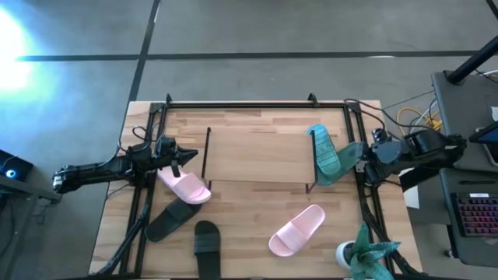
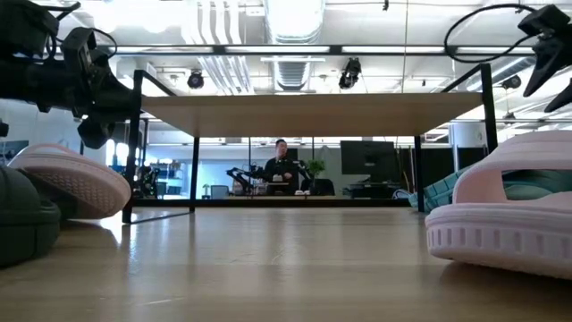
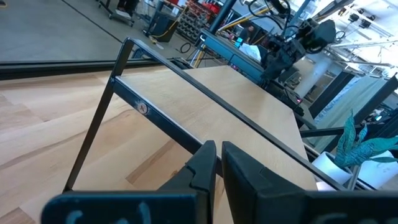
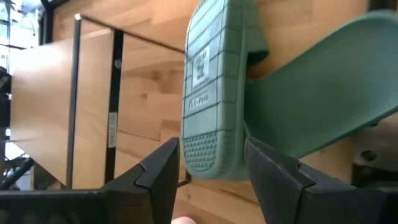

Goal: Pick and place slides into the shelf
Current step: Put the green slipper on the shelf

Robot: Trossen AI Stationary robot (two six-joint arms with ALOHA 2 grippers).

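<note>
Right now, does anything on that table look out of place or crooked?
Yes. The two teal slides lean askew at the shelf's right end, one tipped on edge before the open right gripper, not flat on the board.

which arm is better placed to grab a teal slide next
Right. The right gripper is open with its fingers above a teal-green slide at the shelf's right end. The left gripper is shut, over by a pink slide at the far end.
</note>
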